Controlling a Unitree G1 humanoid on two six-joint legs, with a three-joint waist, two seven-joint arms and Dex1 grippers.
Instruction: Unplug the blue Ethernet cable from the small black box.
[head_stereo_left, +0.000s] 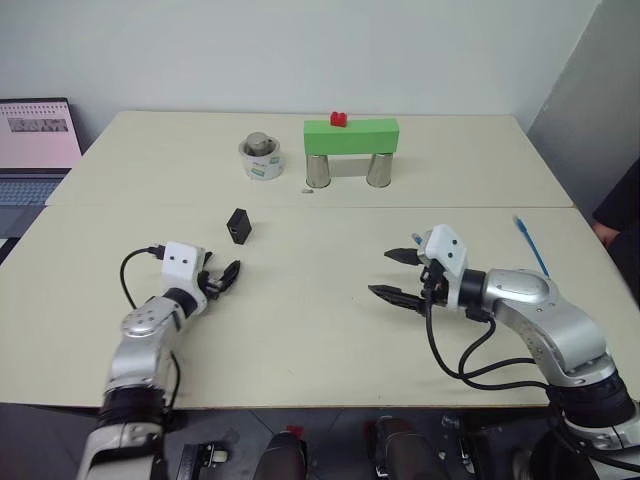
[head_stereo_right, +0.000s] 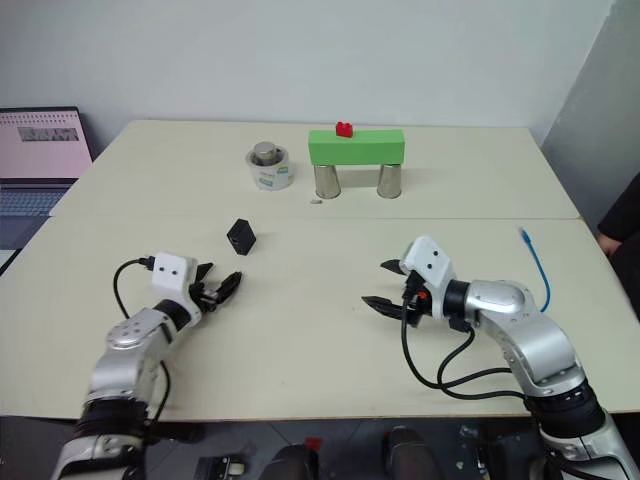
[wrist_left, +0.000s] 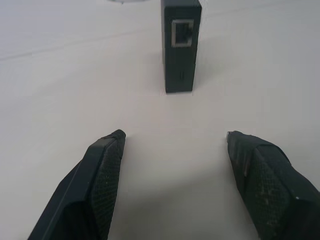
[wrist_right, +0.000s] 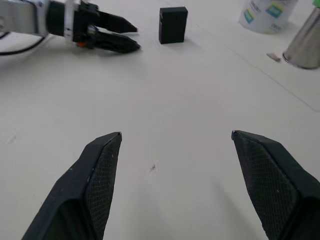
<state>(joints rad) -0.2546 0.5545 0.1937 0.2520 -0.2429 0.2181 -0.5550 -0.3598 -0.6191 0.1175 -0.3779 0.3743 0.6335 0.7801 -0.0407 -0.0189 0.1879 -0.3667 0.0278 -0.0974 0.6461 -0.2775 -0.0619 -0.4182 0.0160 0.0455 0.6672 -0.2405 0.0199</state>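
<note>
Box standing on edge on desk (head_stereo_left: 300, 300): small black box (head_stereo_left: 238, 225), port face toward left gripper (head_stereo_left: 221, 277), nothing plugged into it. Left gripper spread wide, empty, just short of the box. Blue Ethernet cable (head_stereo_left: 530, 245) lies loose near the desk's right edge, well apart from the box. Right gripper (head_stereo_left: 400, 275) also wide, empty, hovering mid-desk between box and cable, touching neither.

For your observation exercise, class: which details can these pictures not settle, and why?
- Blue Ethernet cable: its near end runs behind the right arm, head views.
- Small black box: its back face is turned away, left wrist view.
- White cup: cut by the top edge, right wrist view; label too small, head views.
</note>
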